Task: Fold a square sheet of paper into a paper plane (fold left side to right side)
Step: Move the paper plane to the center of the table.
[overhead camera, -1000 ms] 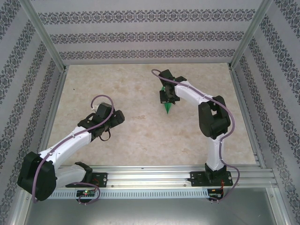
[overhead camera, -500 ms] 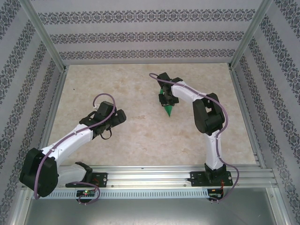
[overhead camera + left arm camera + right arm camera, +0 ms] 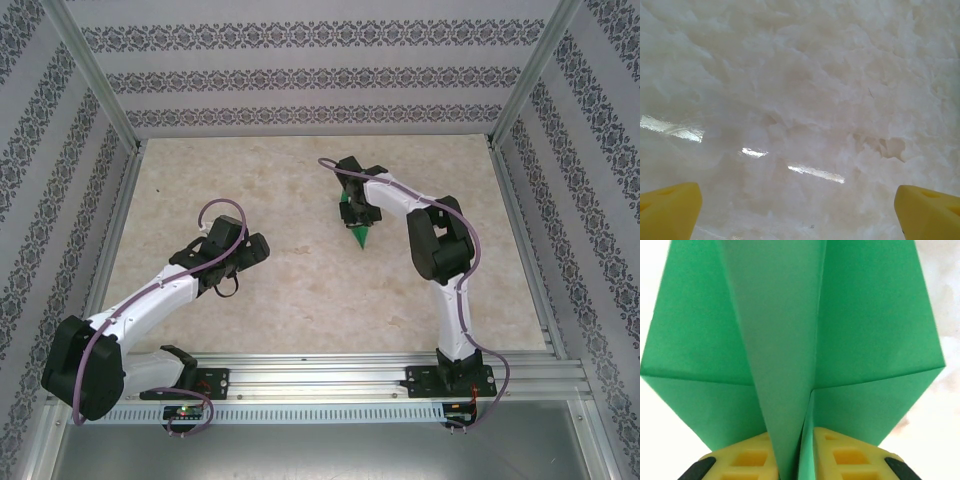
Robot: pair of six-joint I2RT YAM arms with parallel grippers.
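The paper plane (image 3: pixel 359 229) is a bright green pointed dart on the marble table (image 3: pixel 300 300), right of centre, with its tip toward the near edge. In the right wrist view the paper plane (image 3: pixel 790 335) spreads its creased wings, and its middle fold runs down between my yellow fingertips. My right gripper (image 3: pixel 807 435) stands a little open around that fold, whose two plies have sprung slightly apart. From above, the right gripper (image 3: pixel 354 208) sits over the plane's far end. My left gripper (image 3: pixel 228 280) is wide open over bare table at the left, yellow fingertips (image 3: pixel 670 210) far apart, holding nothing.
Patterned walls and aluminium rails (image 3: pixel 330 365) enclose the table on all sides. The right arm's elbow (image 3: pixel 440 250) rises just right of the plane. Bare marble lies between the two arms and along the back.
The right arm's elbow has drawn in and its wrist come down lower. The right jaws have parted a little from shut on the fold. The left arm hardly moved.
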